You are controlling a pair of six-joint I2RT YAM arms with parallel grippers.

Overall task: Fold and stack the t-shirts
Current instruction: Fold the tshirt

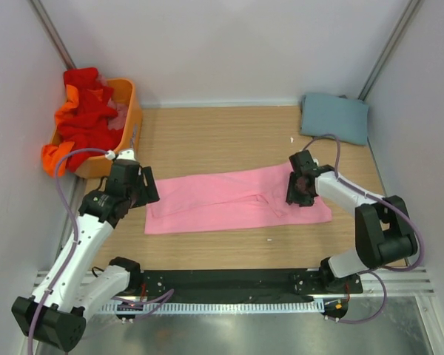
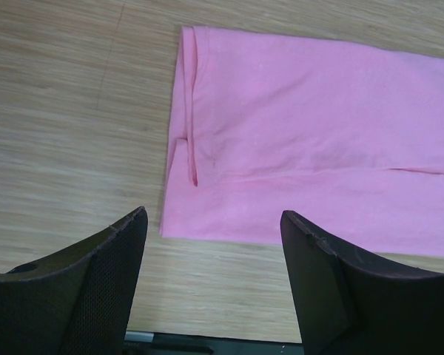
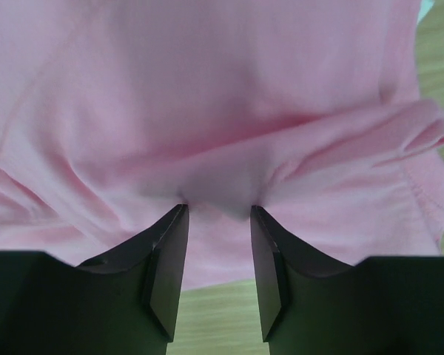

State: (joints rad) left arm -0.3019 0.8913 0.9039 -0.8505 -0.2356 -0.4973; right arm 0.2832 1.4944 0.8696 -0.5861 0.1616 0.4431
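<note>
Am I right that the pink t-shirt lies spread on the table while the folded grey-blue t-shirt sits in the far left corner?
Not quite: the folded grey-blue t-shirt sits in the far right corner, as the top external view shows. The pink t-shirt does lie spread on the table.

Site: robot test cell, lab-type, not domestic.

Evidence, overhead view:
- Plain white panels (image 1: 229, 44) close off 9, 12 and 3 o'clock. Bare metal frame posts (image 1: 49, 33) rise at 11 and 1 o'clock.
- Wood-grain table (image 1: 207, 133) fills the enclosure.
- At 6 o'clock, black mounting plate (image 1: 229, 279) on silver rails (image 1: 407, 279). Two white-and-black arms are bolted there, left arm (image 1: 78, 251) and right arm (image 1: 344, 192).
- Purple cables (image 1: 58, 181) loop loose off both arms.
- Staged laundry: orange basket (image 1: 129, 122) heaped with red clothes (image 1: 85, 111) at 10 o'clock, folded grey-blue t-shirt (image 1: 334, 117) at 2 o'clock, pink t-shirt (image 1: 222, 200) at centre.
</note>
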